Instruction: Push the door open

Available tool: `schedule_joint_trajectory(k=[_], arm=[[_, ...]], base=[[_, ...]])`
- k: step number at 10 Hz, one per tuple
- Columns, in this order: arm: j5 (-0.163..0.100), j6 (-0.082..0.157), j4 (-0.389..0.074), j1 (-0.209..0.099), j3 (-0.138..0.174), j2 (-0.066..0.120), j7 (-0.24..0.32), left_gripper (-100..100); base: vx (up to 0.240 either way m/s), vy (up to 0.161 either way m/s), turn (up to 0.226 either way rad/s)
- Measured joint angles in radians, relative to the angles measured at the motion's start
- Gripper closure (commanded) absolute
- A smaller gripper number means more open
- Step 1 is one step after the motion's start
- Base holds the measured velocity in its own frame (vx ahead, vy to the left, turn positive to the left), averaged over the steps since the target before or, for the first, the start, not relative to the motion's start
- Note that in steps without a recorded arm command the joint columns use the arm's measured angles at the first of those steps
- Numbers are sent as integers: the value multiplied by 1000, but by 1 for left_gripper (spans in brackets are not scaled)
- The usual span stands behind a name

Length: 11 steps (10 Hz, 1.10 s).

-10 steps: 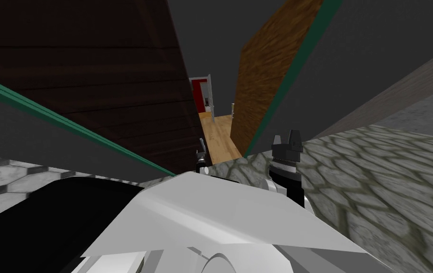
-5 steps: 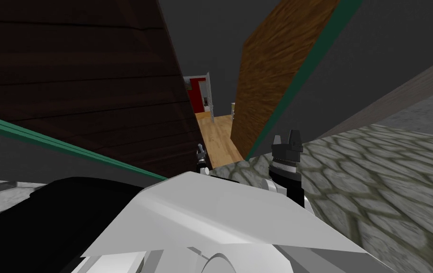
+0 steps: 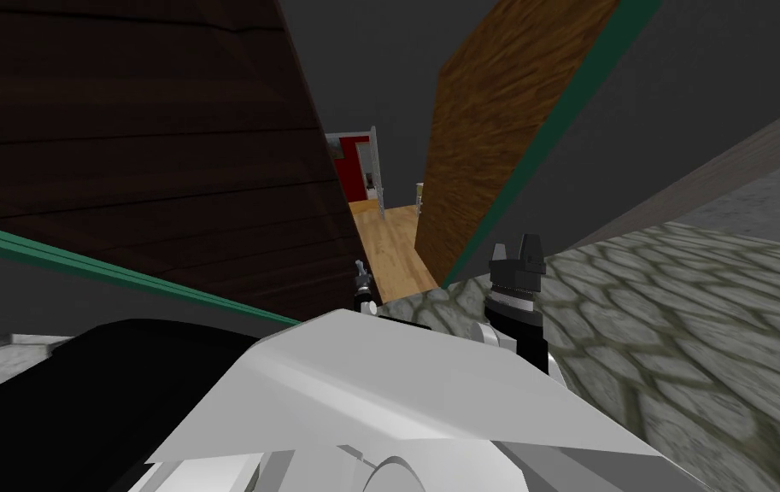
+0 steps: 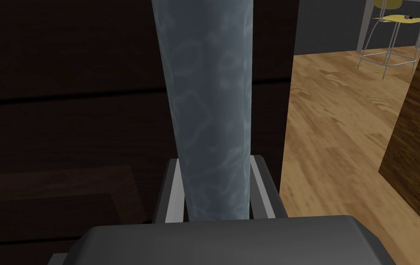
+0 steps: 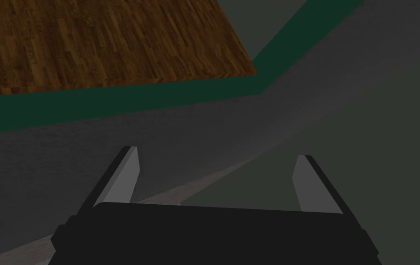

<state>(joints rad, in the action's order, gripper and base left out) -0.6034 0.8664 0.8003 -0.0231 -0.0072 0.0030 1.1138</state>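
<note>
- A dark brown planked door (image 3: 166,171) fills the head view from nine to eleven o'clock. It stands ajar, its free edge running up toward twelve o'clock.
- A green strip (image 3: 123,275) slants across below the door, at about nine o'clock.
- The left gripper (image 3: 363,275) sits just left of twelve o'clock, right at the door's free edge.
- In the left wrist view its two fingers (image 4: 174,198) are closed against the sides of a grey-blue bar handle (image 4: 211,106). The handle runs straight away from the gripper along the dark door face.
- A pale wooden floor (image 3: 392,248) shows through the gap at twelve o'clock, between the door's edge and the panel to its right.
- A yellow stool (image 4: 395,27) on thin metal legs stands far off on that floor, beyond the door's edge.
- A brown wooden panel (image 3: 482,128) rises at one o'clock, edged with green on its right side.
- The right gripper (image 3: 518,252) hangs at one o'clock, at the foot of that panel. Its fingers (image 5: 121,179) are spread wide and hold nothing; a grey wall (image 5: 112,142) lies ahead of them.
- A stone-patterned floor (image 3: 678,325) spreads from two to four o'clock.
</note>
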Motion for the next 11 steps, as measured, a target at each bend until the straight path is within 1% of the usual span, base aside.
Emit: schedule_joint_trajectory(k=[1,2,3,4,5,6,7,8,9,10,11], arm=[[0,0,0,0,0,0,0,100],[0,0,0,0,0,0,0,100],[-12,-6,12,15,10,4,-7,100],[-21,-4,5,20,19,10,-9,100],[-30,-3,8,25,27,20,-7,100],[-41,-6,24,36,38,28,-10,100],[-52,-10,55,56,50,31,-20,100],[-59,13,27,38,61,31,-23,100],[-71,25,18,35,73,37,-23,100],[-78,15,41,47,81,43,-27,100],[-89,8,63,59,93,40,-39,100]], base=[[0,0,0],[104,3,-146],[164,21,-97],[168,27,-74],[180,32,-92],[174,54,-101],[148,47,-42],[148,44,-104],[102,26,-57],[99,22,-65],[141,37,-118]])
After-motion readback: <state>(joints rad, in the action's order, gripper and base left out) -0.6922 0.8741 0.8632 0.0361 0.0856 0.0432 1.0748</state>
